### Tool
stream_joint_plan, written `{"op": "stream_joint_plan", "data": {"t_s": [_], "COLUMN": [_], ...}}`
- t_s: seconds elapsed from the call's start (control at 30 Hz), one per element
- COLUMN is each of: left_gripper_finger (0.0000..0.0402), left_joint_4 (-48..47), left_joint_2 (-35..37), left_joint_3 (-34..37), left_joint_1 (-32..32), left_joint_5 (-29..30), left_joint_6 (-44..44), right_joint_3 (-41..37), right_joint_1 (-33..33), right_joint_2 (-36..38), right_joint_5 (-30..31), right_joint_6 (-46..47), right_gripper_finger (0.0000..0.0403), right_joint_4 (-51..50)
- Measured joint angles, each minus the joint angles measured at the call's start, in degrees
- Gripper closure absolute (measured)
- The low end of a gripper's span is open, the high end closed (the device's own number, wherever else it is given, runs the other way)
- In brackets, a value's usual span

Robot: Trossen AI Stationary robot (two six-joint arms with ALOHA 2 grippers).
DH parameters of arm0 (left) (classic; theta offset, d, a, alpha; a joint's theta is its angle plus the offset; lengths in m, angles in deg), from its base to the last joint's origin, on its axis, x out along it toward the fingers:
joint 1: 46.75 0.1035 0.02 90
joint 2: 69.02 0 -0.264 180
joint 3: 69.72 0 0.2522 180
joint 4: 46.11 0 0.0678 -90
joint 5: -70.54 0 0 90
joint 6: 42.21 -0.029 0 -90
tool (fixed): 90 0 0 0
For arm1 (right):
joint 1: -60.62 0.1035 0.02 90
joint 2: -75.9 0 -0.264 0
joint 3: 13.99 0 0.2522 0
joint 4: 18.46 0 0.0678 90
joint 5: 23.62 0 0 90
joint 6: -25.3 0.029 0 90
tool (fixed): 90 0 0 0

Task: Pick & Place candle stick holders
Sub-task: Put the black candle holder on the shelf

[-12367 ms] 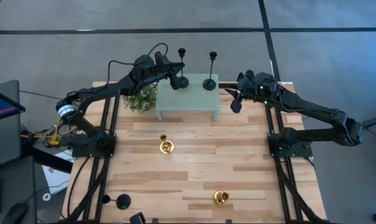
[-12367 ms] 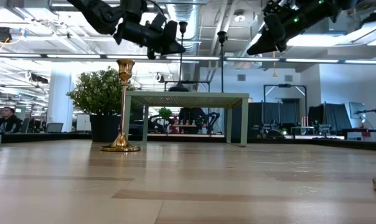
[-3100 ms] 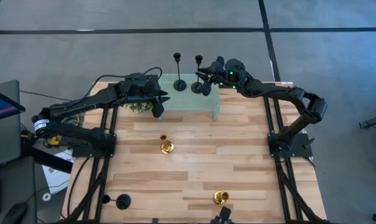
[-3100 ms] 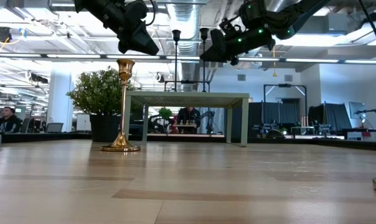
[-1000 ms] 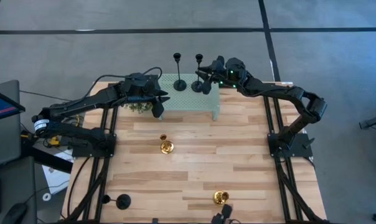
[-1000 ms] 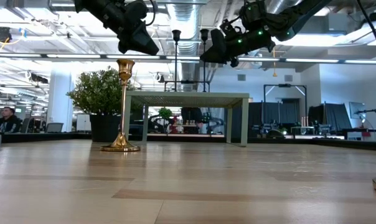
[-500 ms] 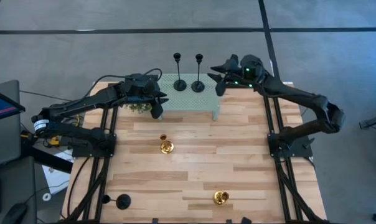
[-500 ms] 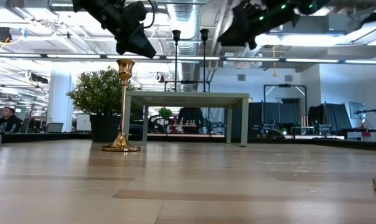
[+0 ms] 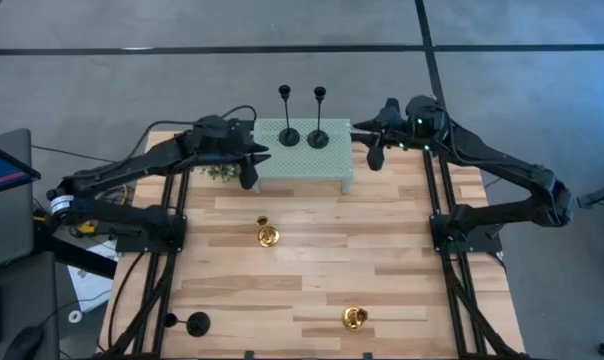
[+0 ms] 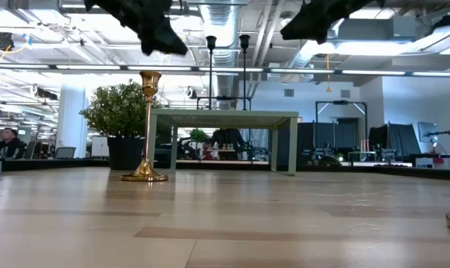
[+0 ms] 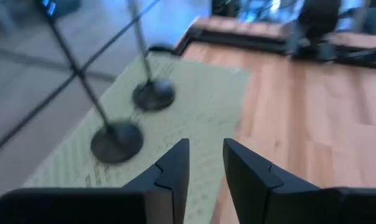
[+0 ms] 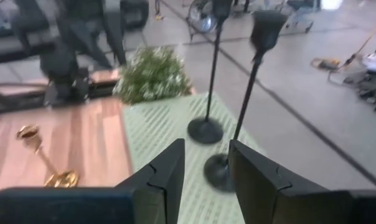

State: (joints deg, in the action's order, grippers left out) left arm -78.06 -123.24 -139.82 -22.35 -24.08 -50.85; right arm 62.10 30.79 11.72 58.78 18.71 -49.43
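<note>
Two black candle stick holders (image 9: pixel 287 132) (image 9: pixel 319 136) stand upright on their round bases on the pale green stand (image 9: pixel 302 162) at the table's far side. One gold holder (image 9: pixel 267 235) stands on the wood left of centre. Another gold holder (image 9: pixel 354 318) is near the front edge. A third black holder (image 9: pixel 195 323) is at the near left corner. My left gripper (image 9: pixel 249 168) hovers open at the stand's left end. My right gripper (image 9: pixel 374 152) hovers open off the stand's right end. Both grippers are empty.
A small green potted plant (image 9: pixel 219 170) sits just left of the stand, under my left arm. The wooden table top (image 9: pixel 382 250) between the stand and the gold holders is bare. Black frame rails run along both table sides.
My right gripper has drawn back from the right-hand black holder on the stand, going toward the table's right edge and upward. That holder stays upright on the stand.
</note>
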Motion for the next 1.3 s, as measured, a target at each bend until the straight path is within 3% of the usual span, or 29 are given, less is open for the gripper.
{"op": "stream_joint_plan", "data": {"t_s": [0.27,0.63,0.73,1.1,1.3], "left_gripper_finger": [0.0345,0.0382,0.0395,0.0397,0.0397], "left_joint_4": [-2.5,-14.6,-16.5,-22.9,-23.0], "left_joint_2": [12.6,26.0,28.0,29.6,31.9], "left_joint_3": [0.0,0.0,0.0,0.0,0.0], "left_joint_1": [0.0,-0.1,-0.1,-0.1,-0.1], "left_joint_5": [-9.4,-14.4,-18.3,-41.0,-42.6], "left_joint_6": [-1.4,3.4,3.5,7.5,9.0], "right_joint_3": [0.0,0.0,0.0,0.0,0.0], "right_joint_1": [2.5,8.1,10.4,19.7,24.7], "right_joint_2": [0.3,0.1,0.1,0.1,0.1], "right_joint_5": [0.0,0.0,0.1,0.2,6.4], "right_joint_6": [0.0,1.5,3.4,9.6,12.0], "right_gripper_finger": [0.0288,0.0288,0.0288,0.0288,0.0288], "right_joint_4": [-9.2,-10.2,-10.2,-3.0,-0.3]}}
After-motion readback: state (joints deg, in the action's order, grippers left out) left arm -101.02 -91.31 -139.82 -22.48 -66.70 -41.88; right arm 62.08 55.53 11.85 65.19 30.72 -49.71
